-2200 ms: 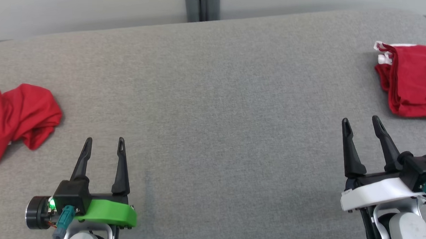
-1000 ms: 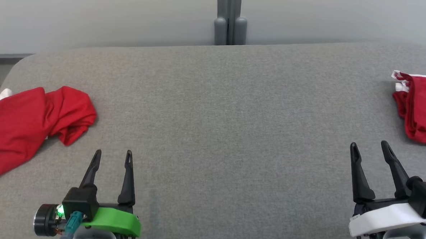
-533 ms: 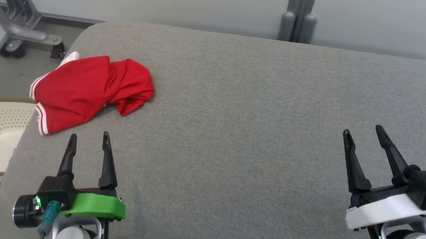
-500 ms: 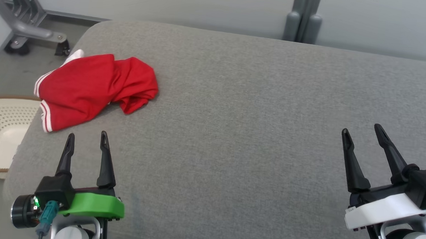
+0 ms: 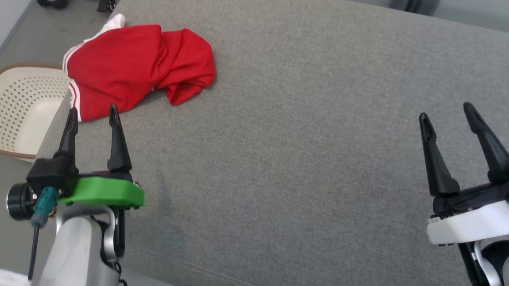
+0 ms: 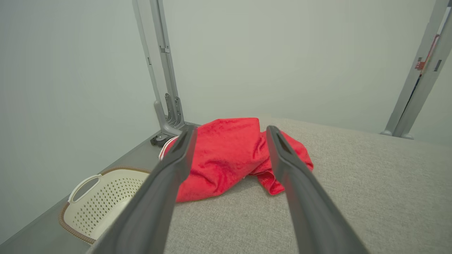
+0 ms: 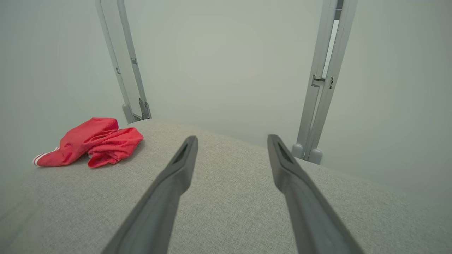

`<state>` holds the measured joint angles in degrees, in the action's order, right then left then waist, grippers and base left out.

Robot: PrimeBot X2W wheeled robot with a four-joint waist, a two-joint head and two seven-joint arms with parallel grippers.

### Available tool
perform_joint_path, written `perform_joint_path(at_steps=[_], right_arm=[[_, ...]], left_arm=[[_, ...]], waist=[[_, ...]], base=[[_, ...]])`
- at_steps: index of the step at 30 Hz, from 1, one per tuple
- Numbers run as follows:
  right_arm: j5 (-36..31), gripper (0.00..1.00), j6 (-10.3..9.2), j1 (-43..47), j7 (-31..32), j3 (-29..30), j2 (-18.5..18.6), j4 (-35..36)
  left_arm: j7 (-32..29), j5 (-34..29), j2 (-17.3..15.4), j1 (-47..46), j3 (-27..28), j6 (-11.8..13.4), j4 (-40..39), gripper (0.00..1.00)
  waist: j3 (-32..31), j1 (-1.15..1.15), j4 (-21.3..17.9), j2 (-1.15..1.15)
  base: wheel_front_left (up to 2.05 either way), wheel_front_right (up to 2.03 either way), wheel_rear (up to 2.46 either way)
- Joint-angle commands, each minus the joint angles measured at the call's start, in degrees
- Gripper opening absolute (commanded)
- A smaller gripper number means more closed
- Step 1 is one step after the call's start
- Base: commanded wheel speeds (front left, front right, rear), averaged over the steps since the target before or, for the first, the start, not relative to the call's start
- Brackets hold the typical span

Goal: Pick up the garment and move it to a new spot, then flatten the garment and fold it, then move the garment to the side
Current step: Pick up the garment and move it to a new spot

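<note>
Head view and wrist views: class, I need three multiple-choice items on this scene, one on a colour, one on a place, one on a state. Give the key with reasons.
1. The basket is:
A. cream
B. blue
C. black

2. The garment is:
A. in the basket
B. on the cushion
C. held in the air

3. The left gripper is:
A. open and empty
B. shut on the garment
C. shut and empty

Key:
1 A, its perforated walls are pale cream.
2 B, it lies crumpled on the grey fabric near a corner.
3 A, its fingers stand apart with nothing between them.
</note>
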<state>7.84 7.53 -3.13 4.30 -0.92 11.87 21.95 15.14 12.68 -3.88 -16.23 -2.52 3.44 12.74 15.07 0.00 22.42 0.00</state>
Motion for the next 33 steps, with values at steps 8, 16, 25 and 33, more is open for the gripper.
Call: perform_joint_path(at_steps=[8, 16, 25, 33], right_arm=[[0.41, 1.0, -0.09, -5.76, 1.23, -1.23, 3.17, 1.93], [0.71, 1.0, -0.09, -7.92, -0.03, -0.34, 3.57, 1.12], [0.36, 1.0, -0.09, -8.64, -2.64, 0.39, 2.9, -0.44], [0.25, 1.0, -0.09, -7.36, -4.94, -0.22, 1.3, -3.34]], left_arm=[[-0.01, 3.55, -2.01, -18.43, 3.82, -4.7, 21.01, 1.0], [-0.3, 5.59, -6.51, -31.88, 5.41, -8.02, 43.55, 1.0], [-0.27, 6.94, -8.98, -34.99, 7.36, -8.49, 50.01, 0.0], [-0.02, 3.47, -10.43, -26.42, 11.43, -5.41, 35.05, 0.0]], waist=[[17.47, 0.0, -6.28, 0.0], [21.88, 0.0, -9.8, 0.0], [20.74, 0.0, -10.6, 0.0], [13.47, 0.0, -10.39, 0.0]], base=[[0.0, 0.0, 0.0], [0.0, 0.0, 0.0], [0.0, 0.0, 0.0], [0.0, 0.0, 0.0]])
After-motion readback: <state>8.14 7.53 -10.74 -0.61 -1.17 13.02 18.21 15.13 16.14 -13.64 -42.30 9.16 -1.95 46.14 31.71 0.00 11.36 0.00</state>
